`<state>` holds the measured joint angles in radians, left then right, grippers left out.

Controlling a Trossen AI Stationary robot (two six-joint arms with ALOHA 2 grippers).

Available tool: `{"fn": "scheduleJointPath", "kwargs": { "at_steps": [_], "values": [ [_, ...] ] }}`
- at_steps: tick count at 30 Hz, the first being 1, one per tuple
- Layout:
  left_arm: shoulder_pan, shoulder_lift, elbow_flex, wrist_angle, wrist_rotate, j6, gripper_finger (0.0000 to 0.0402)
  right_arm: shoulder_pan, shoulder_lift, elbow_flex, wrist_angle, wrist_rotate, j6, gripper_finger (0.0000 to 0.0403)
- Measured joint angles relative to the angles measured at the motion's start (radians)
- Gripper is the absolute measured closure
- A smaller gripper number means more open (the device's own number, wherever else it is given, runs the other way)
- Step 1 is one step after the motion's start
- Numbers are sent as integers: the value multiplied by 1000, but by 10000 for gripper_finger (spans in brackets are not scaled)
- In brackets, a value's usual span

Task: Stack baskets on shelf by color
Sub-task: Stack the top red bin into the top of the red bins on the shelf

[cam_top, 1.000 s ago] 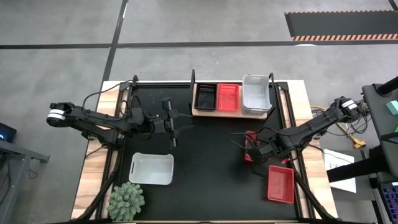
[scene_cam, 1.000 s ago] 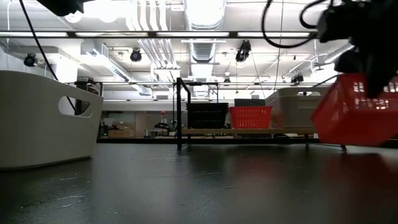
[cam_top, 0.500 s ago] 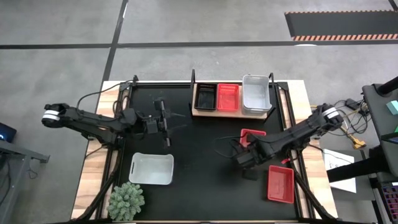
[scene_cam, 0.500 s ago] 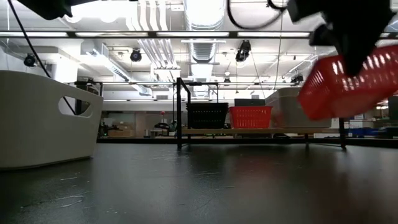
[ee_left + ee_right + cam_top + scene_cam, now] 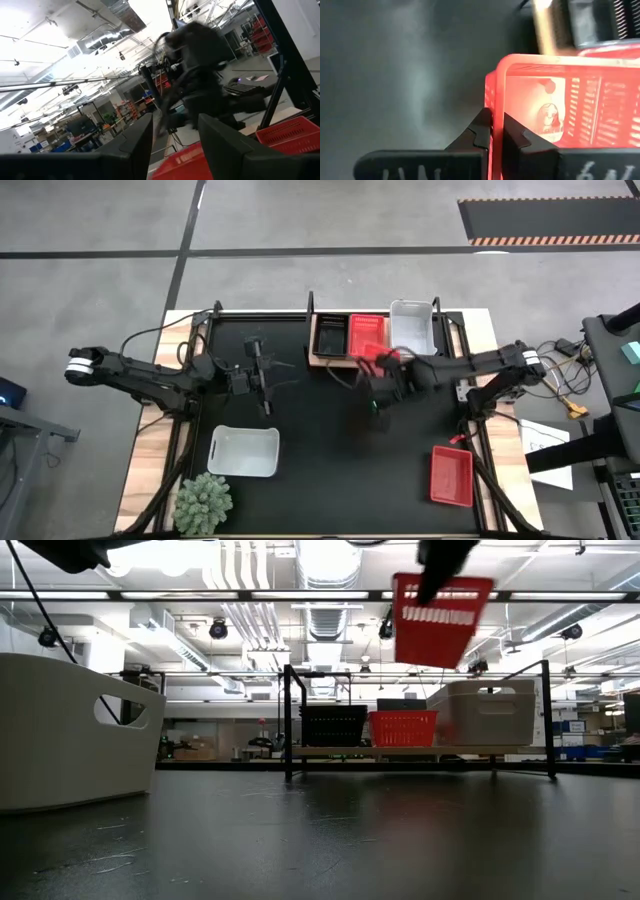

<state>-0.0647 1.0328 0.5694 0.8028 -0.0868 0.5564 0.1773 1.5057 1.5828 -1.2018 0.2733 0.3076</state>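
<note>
High view: right claw (image 5: 372,361) pinched shut on the wall of one red slotted plastic basket (image 5: 370,356), held in the air just in front of the light-brown wooden shelf (image 5: 322,361) at the bench's far edge. On the shelf: black basket (image 5: 329,335), second red basket (image 5: 367,332), translucent white bin (image 5: 412,332), side by side. Third red basket (image 5: 451,476) lies near the bench's near right corner. Another white bin (image 5: 243,452) sits toward the near left corner, spiky green plant (image 5: 203,502) beside it. Left claw (image 5: 262,378), fingers spread wide and empty, hovers over the left half of the black mat (image 5: 320,450).
</note>
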Motion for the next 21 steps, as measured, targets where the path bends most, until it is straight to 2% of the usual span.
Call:
{"fn": "scheduleJointPath", "kwargs": {
  "at_steps": [7,12,16,21],
  "values": [
    [0,0,0,1,0,0,259,-240,21,34,15,-20,-278,394],
    [0,0,-2,1,0,0,259,-401,64,34,67,-103,-422,394],
    [0,0,-1,1,0,1,259,-476,122,34,109,-151,-517,394],
    [0,0,-2,1,0,1,259,-532,187,34,111,-154,-595,394]
  ]
}}
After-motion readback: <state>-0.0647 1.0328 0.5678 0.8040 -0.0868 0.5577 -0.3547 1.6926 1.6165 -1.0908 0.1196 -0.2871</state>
